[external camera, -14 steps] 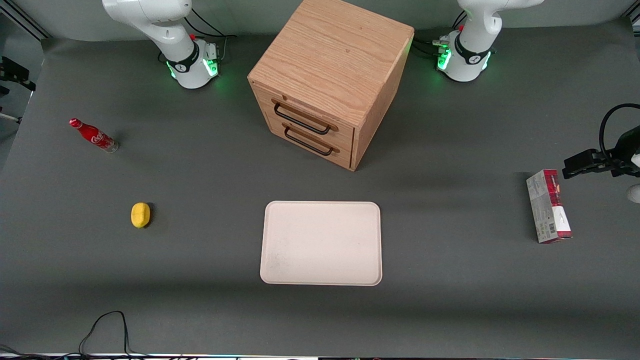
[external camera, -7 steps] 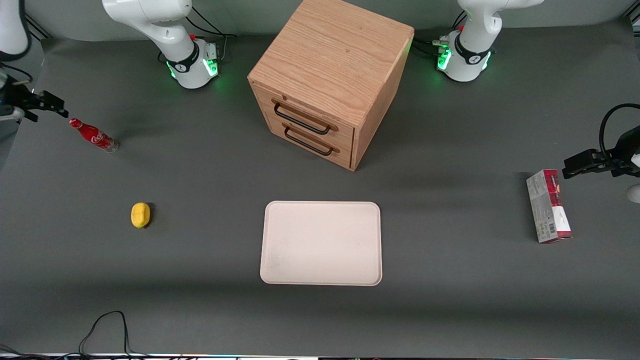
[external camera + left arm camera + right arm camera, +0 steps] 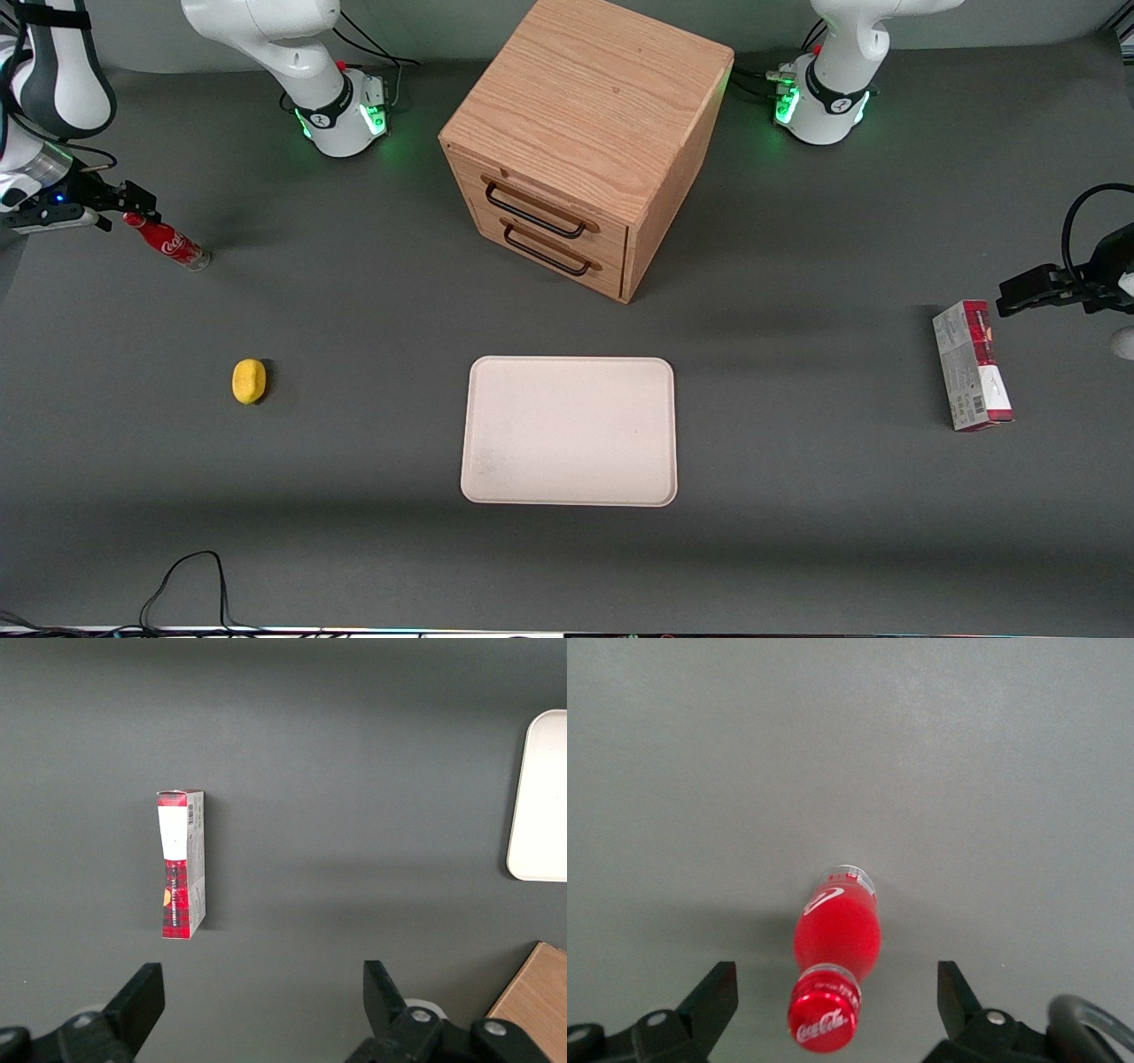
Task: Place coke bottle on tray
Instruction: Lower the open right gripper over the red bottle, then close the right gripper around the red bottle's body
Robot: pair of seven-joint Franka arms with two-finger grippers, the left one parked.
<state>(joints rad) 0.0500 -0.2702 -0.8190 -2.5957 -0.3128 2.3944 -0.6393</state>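
The coke bottle (image 3: 168,242) is small, slim and red with a red cap. It stands on the dark table toward the working arm's end. My right gripper (image 3: 139,204) hovers just above its cap, open and holding nothing. In the right wrist view the red cap (image 3: 825,1020) and the bottle's body (image 3: 837,935) sit midway between the two wide-apart black fingers (image 3: 714,997), and the gripper (image 3: 835,999) touches neither. The cream tray (image 3: 568,431) lies flat and bare near the table's middle, nearer the front camera than the cabinet; its edge shows as the tray (image 3: 540,797) in the left wrist view.
A wooden drawer cabinet (image 3: 585,142) with two black handles stands mid-table. A yellow lump (image 3: 249,381) lies nearer the front camera than the bottle. A red-and-grey carton (image 3: 972,365), also the carton (image 3: 182,864), lies toward the parked arm's end. A black cable (image 3: 190,576) loops at the front edge.
The right arm has come into the front view from the table's end. Its gripper has travelled to just above the bottle's cap. The bottle has not moved.
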